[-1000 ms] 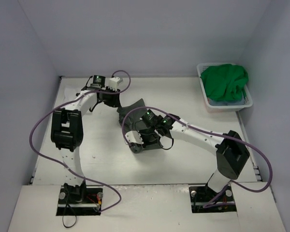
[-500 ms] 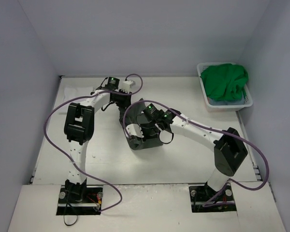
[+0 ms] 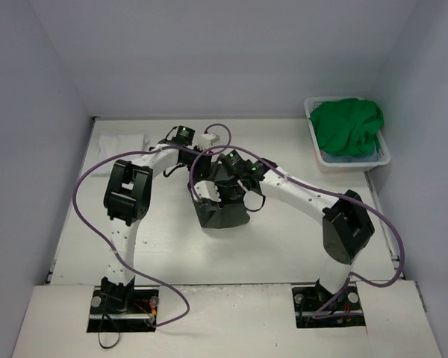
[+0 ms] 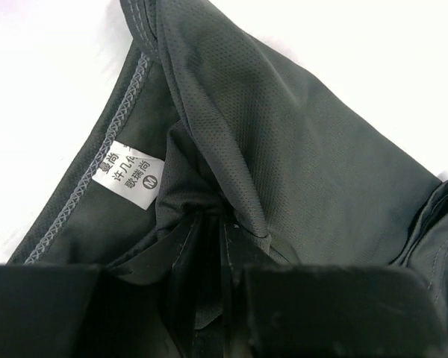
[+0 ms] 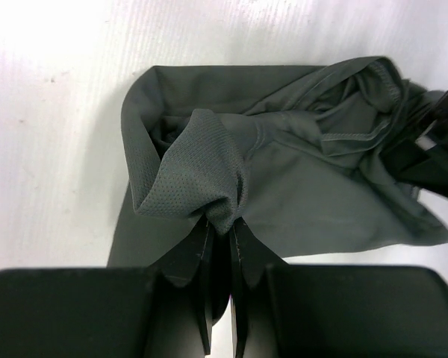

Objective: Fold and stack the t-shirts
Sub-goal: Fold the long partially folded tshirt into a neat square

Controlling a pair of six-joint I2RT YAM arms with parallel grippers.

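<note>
Nearest the arm bases, the grey shirt (image 3: 222,215) sits bunched in a dark heap in the middle of the table (image 3: 284,246), part of it lifted off the surface by the right arm. The right gripper (image 5: 221,224) is clenched on a small peak of the mesh cloth, and only a narrow fold sits between its fingers. That looks like the weak point to me. If the arms pull apart to spread the shirt, so thin a bite could slide out and drop that side back into the heap.

Just beyond it, the left gripper (image 4: 213,227) is down at, but not yet closed on, gathered fabric near the neck seam, close to the label (image 4: 127,176). It could catch more than one layer. If it catches front and back together, the shirt would open twisted rather than flat, and any fold made on it would come out crooked.

The two wrists are very close together over the shirt, and the purple cables (image 3: 218,128) loop right above them. A quick sideways move could knock one wrist against the other or snag a loop.

Farther back on the left lies the white shirt (image 3: 122,142), flat on the table. A wide swing of the left arm could drag grey cloth across it and rumple it.

At the far right, the basket (image 3: 356,163) holds the green shirt (image 3: 349,125), well apart from all this and not at risk.
</note>
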